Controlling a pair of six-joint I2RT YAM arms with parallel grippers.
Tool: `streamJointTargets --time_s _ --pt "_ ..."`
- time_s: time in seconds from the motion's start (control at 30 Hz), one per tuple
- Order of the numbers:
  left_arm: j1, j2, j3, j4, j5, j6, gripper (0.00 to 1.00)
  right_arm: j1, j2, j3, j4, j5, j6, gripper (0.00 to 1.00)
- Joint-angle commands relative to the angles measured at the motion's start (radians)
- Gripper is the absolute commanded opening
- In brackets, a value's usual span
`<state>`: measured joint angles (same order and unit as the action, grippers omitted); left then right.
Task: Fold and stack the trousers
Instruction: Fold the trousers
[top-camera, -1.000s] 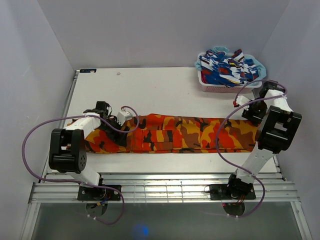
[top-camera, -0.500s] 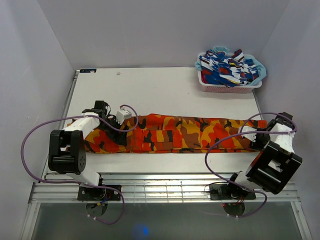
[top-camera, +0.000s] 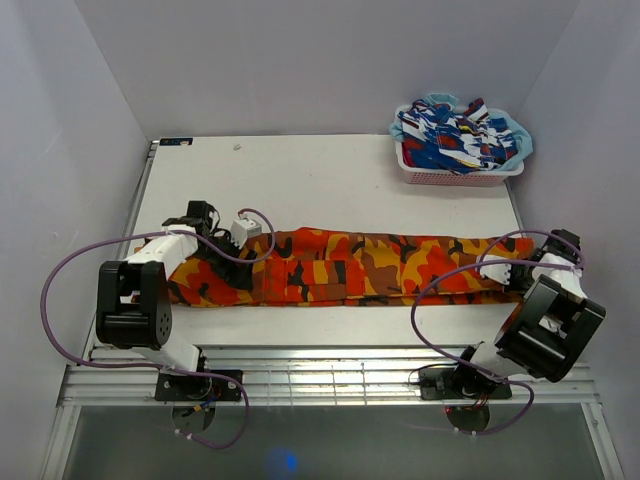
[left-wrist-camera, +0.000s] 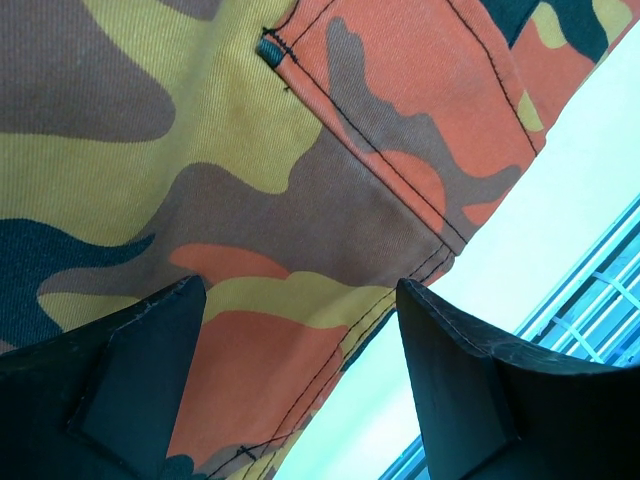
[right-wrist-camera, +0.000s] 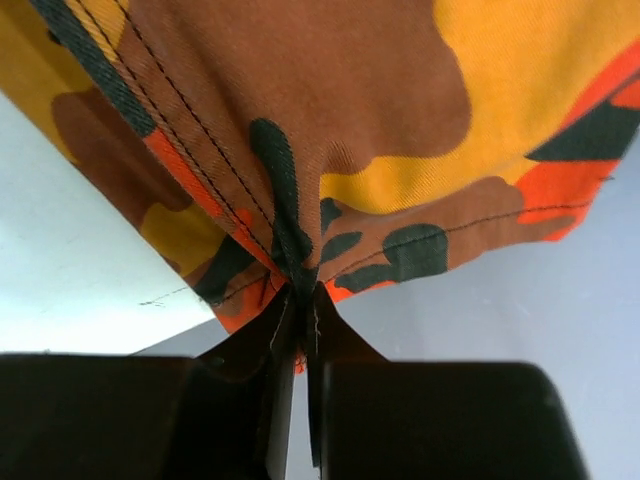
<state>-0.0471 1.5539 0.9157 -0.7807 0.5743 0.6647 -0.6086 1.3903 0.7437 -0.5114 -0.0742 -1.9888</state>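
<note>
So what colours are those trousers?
The trousers are orange, red and yellow camouflage with dark blotches; the top external view shows it best.

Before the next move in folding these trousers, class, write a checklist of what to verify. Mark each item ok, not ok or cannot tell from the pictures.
1. Right gripper shut on the right-end edge of the trousers: ok.
2. Left gripper gripping the left end: not ok. Its jaws stand open over the fabric.
3. Trousers lying as one long strip across the table: ok.
4. Basket of clothes apart from the trousers, at the far right corner: ok.
5. All fabric layers caught in the right pinch: cannot tell.
</note>
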Motion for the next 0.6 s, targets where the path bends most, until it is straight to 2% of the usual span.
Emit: streamJointTargets --time_s 0.0,0.13,0.27,0.4,0.47,0.5,0.53,0.57 --pt "0.01 -0.045 0.028 -0.002 0.013 0.001 0.88 -0.005 -0.04 0.012 0.103 -0.048 -0.117 0.08" --pt "0.023 -0.046 0.037 -0.005 0.013 0.003 0.88 -0.028 -0.126 0.003 0.103 -0.146 -0.18 0.08" --pt "0.032 -0.051 0.031 -0.006 0.018 0.001 0.88 -0.071 -0.227 -0.146 0.184 -0.191 -0.298 0.08" --pt "0.039 -0.051 0.018 -0.008 0.022 -0.004 0.88 -0.102 -0.222 -0.231 0.234 -0.107 -0.39 0.08" --pt "0.046 -0.052 0.029 -0.026 0.032 -0.005 0.89 -0.109 -0.2 -0.251 0.244 -0.07 -0.422 0.26" --pt "0.084 -0.054 0.037 -0.037 0.051 -0.005 0.9 -0.117 -0.182 -0.259 0.251 -0.056 -0.43 0.39" --pt "0.096 -0.055 0.06 -0.052 0.061 -0.007 0.9 -0.12 -0.178 -0.256 0.249 -0.059 -0.43 0.67" --pt "0.125 -0.064 0.077 -0.084 0.07 -0.014 0.91 -0.12 -0.18 -0.248 0.246 -0.067 -0.414 0.79"
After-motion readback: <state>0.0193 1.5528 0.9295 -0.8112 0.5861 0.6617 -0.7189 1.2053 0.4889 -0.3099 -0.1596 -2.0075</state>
